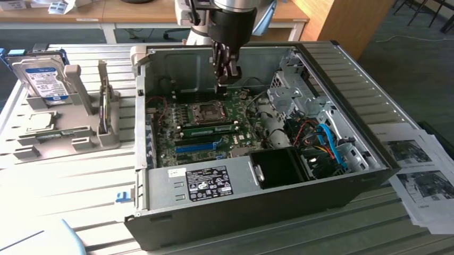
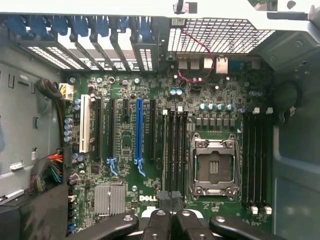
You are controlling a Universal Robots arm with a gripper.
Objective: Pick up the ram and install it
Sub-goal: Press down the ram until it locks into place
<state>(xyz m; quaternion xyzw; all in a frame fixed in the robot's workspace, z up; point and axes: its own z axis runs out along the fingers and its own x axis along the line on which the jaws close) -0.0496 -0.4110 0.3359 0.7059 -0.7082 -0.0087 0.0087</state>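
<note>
My gripper [image 1: 227, 78] hangs inside the open computer case [image 1: 369, 127], well above the motherboard [image 1: 234, 138] on the near side of the CPU socket [image 1: 207, 111]. Its black fingers [image 2: 162, 197] are shut together with nothing visible between them. The ram [image 1: 206, 128], a thin green stick, stands in a slot beside the socket, on its near side in the exterior view. In the wrist view the ram [image 2: 164, 150] shows edge-on in the slot farthest from the CPU socket [image 2: 213, 167], with the gripper [image 2: 169, 197] over one end of that bank of slots.
A long blue slot [image 1: 195, 146] lies near the ram, with the power supply [image 1: 206, 181] and a black shroud [image 1: 280, 167] in front. A grey holder [image 1: 64, 138] with a hard drive [image 1: 42, 79] stands at the exterior view's left. Papers [image 1: 418, 175] lie at the right.
</note>
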